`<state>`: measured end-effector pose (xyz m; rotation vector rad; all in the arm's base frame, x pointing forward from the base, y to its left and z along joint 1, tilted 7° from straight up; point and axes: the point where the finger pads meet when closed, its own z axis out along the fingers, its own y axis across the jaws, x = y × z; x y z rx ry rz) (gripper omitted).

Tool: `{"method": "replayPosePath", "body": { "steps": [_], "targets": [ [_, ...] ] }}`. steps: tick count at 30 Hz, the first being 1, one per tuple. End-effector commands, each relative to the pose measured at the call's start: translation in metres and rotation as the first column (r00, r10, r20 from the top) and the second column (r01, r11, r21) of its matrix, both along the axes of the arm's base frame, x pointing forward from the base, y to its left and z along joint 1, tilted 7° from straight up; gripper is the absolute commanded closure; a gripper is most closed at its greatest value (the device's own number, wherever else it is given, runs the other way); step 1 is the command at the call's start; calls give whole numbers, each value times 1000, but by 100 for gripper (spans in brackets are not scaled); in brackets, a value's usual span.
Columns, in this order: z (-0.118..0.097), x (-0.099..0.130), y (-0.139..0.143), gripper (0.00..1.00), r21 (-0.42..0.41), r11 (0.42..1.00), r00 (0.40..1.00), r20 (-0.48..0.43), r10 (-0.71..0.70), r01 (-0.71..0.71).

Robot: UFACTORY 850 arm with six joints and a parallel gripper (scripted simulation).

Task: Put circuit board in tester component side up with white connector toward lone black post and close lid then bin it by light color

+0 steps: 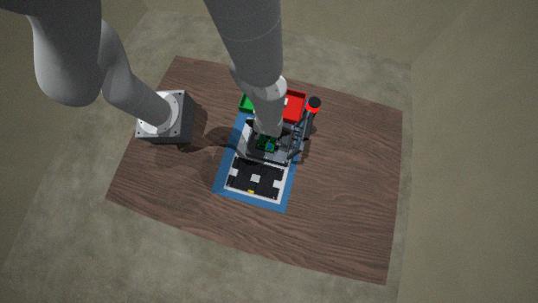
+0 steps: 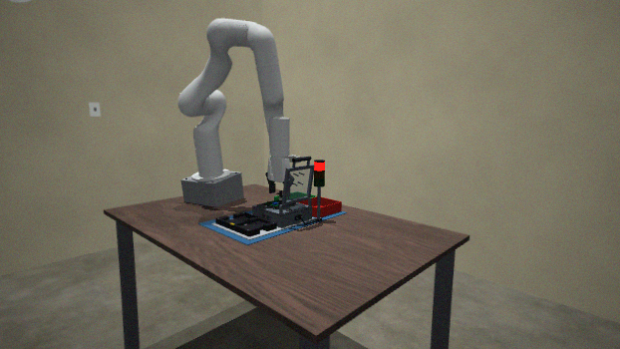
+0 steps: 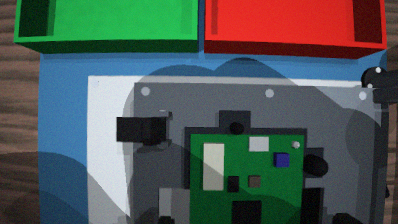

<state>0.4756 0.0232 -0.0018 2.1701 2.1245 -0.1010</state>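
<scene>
The green circuit board point(image 1: 265, 143) point(image 3: 250, 172) lies flat in the grey tester point(image 1: 283, 152) point(image 2: 284, 213) point(image 3: 165, 102), component side up. Its white connector point(image 3: 213, 166) is on the side toward the lone black post point(image 3: 141, 129). The tester's lid point(image 1: 299, 133) point(image 2: 299, 180) stands open and upright. The signal light point(image 1: 313, 104) point(image 2: 319, 166) glows red. My gripper point(image 2: 271, 187) is open and empty, hanging a short way above the board. Its fingers do not show in the wrist view. The red bin point(image 1: 295, 106) point(image 2: 326, 204) point(image 3: 290, 20) and the green bin point(image 1: 246, 104) point(image 3: 107, 22) stand side by side behind the tester.
The black tray point(image 1: 257, 177) point(image 2: 246, 223) lies in front of the tester on the blue mat point(image 1: 221, 173) point(image 2: 249, 238) point(image 3: 60, 115). The robot base point(image 1: 166, 117) point(image 2: 211, 189) stands at the left on the wooden table point(image 1: 346, 195) point(image 2: 324, 269).
</scene>
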Motion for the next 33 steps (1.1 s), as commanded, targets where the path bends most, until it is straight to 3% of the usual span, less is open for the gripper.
{"method": "replayPosePath", "body": {
  "steps": [1, 7, 33],
  "targets": [
    [-17, 2, -2, 0, -3, 1000, 1000, 7, 0, 0],
    [-29, 3, -4, 0, -3, 1000, 1000, 7, 0, 0],
    [-31, 3, -4, 5, -3, 1000, 1000, 7, 0, 0]
  ]
}}
